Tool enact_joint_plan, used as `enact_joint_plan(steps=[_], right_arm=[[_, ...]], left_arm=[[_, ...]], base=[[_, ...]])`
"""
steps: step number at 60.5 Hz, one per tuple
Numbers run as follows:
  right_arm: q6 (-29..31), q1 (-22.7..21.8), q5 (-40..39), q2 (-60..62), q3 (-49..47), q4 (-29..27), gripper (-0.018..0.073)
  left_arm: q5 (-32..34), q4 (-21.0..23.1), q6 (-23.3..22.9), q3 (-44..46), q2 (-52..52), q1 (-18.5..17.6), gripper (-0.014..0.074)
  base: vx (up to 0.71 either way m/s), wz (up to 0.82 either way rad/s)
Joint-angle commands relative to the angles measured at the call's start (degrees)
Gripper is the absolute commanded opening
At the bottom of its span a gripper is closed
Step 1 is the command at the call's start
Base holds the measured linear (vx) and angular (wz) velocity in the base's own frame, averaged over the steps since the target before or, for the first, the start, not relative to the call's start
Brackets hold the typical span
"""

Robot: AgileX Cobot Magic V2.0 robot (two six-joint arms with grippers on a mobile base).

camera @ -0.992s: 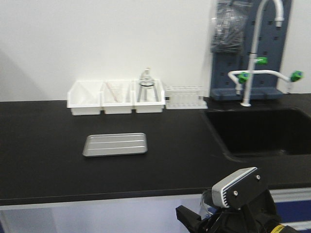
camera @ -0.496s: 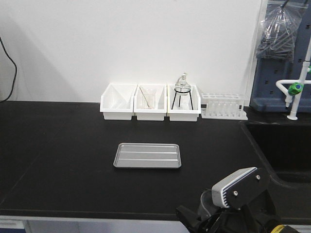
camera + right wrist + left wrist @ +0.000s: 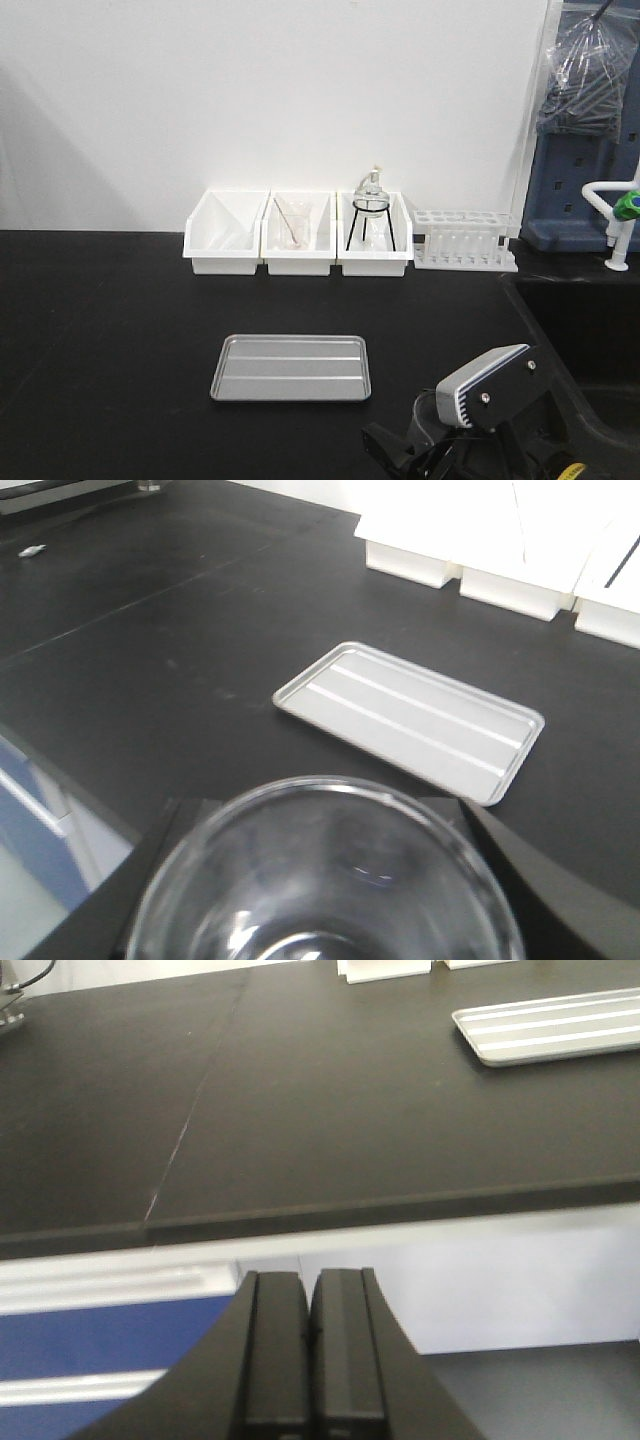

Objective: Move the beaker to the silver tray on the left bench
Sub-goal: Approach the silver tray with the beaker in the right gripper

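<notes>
Here the beaker (image 3: 320, 910), clear glass with its round mouth turned up at the wrist camera, sits clamped between the black fingers (image 3: 515, 875) of the right gripper (image 3: 335, 880), held in the air near the front edge of the left bench (image 3: 100, 330). The silver tray (image 3: 410, 720) lies flat on the black worktop further in, apart from the beaker. Behind it, against the white wall, stand three white bins (image 3: 297, 245), the rightmost holding a tripod stand (image 3: 370, 215), with a test-tube rack (image 3: 465, 240) just beside them. The left gripper (image 3: 310, 1350) hangs higher than the worktop, near the bench's front edge, its jaws pressed together and empty.
</notes>
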State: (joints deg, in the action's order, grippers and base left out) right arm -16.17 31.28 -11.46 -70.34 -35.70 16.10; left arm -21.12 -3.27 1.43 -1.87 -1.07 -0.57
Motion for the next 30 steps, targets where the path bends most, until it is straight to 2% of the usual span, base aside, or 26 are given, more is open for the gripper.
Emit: enact_joint_plan(steps=[1, 30], right_arm=[[0.55, -0.03, -4.36, 1.28, -1.52, -0.03, -0.0011], [0.55, -0.03, -4.36, 1.28, -1.52, -0.03, -0.0011]], left_arm=[[4.67, 0.17, -0.1, -1.13, -0.47, -0.31, 0.0001], [4.67, 0.17, -0.1, -1.13, -0.47, -0.31, 0.0001]], base=[[0.27, -0.04], [0.24, -0.03]])
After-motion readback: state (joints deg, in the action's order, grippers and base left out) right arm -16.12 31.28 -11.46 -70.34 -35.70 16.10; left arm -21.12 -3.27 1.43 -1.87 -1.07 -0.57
